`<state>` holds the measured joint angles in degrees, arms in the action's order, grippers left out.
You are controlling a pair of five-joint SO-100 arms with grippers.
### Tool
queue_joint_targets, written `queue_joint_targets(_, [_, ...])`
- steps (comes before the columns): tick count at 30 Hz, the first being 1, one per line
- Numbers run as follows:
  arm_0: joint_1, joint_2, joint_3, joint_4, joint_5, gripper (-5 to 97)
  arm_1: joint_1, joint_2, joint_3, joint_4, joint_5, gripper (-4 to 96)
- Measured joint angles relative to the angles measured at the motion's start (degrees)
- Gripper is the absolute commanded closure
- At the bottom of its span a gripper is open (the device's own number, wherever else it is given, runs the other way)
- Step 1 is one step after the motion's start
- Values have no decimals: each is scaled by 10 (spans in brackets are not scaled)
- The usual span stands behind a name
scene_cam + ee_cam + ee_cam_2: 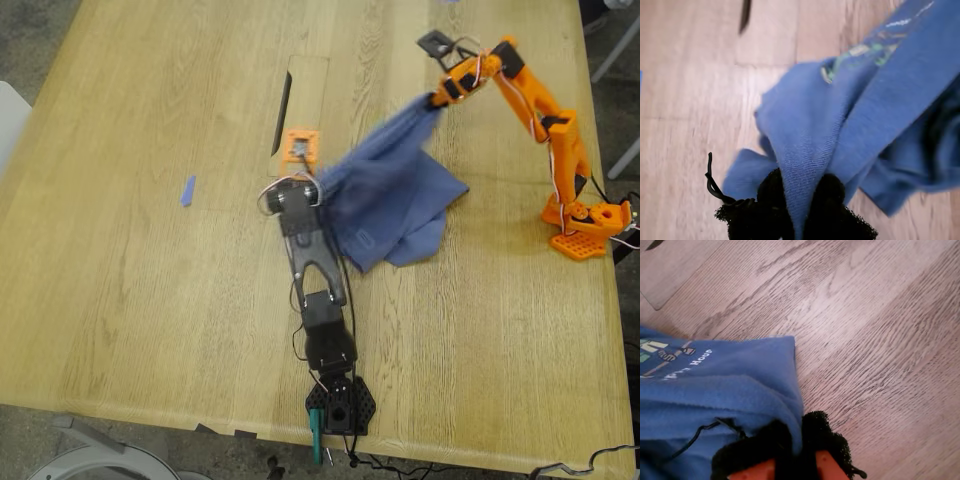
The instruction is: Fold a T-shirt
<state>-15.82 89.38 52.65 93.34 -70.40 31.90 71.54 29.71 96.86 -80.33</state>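
- A small blue scrap (188,190) lies alone on the wooden table (130,300), toward the exterior view's left, well apart from everything else.
- A dark slot (283,100) beside an inset panel in the tabletop sits just left of centre in the exterior view. Below it is a small orange square piece (302,147) whose detail is too blurred to read.
- The black arm (315,270) rises from its base at the exterior view's lower edge and reaches up the picture. The first gripper (320,186) is at its far end, partly masked by cloth and wires.
- In the first wrist view the first gripper (800,200) is clamped on a fold of the T-shirt (810,125), with the fabric pinched between two black foam pads.
- The T-shirt (390,205) hangs stretched between the two grippers, lifted at both ends. Its long axis runs diagonally, from centre up toward the exterior view's upper right. Its lower part is bunched and seems to rest on the table.
- The chest print (860,52) is smeared by blur; in the second wrist view it is cut off at the edge (670,357).
- The orange arm (545,120) stands at the exterior view's right and bends over toward the centre.
- The second gripper (436,99) is clenched on the shirt's upper end; the second wrist view shows its pads (820,427) closed over a cloth edge.
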Motion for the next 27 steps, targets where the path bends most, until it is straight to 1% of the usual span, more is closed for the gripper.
queue_joint_targets(6, [4,18,0,26,-11,919,-14,74,126,-22,4,911])
queue_joint_targets(10, [33,27,21,21,-23,919,-32,95,174,-27,10,911])
queue_joint_targets(16, [72,33,25,9,-28,919,-58,141,237,-10,12,911])
queue_joint_targets(18, [94,35,25,9,-34,919,-67,159,264,-8,12,911])
queue_joint_targets(21, [141,40,25,9,-32,919,-78,184,302,-6,14,911])
queue_joint_targets(27, [263,62,33,20,-61,919,-111,241,397,-7,20,911])
